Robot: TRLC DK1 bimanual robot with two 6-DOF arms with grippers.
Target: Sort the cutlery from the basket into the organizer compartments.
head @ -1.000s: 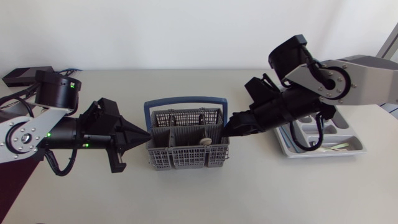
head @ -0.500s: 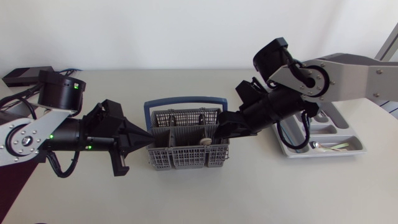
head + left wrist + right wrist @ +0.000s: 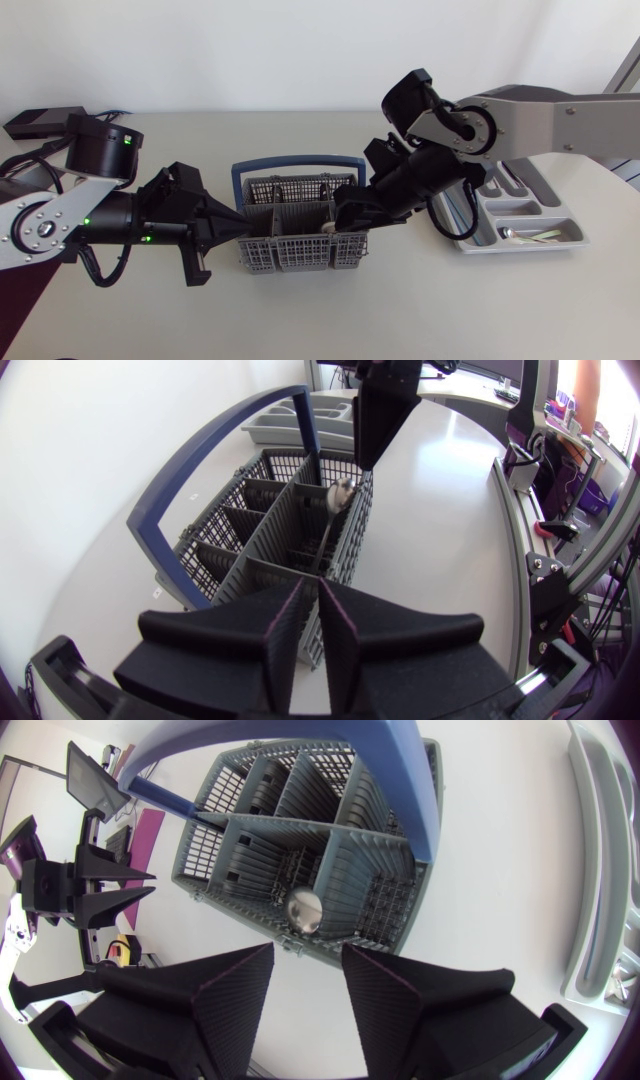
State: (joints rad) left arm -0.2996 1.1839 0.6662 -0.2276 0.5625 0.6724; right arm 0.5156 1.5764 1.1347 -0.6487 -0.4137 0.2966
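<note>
Carefully, with the left tool [image 3: 310, 588] pinching the basket [image 3: 300, 258] wall to steady it on the bench [image 3: 330, 320], the right tool [image 3: 305, 954], partly open and empty, should drop straight, straddle the spoon [image 3: 303, 907] standing in the basket, then close squarely.

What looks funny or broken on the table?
Nothing stands out. The basket sits upright with one piece of cutlery standing in it, the organizer lies flat on the table, and nothing is spilled or bent.
</note>
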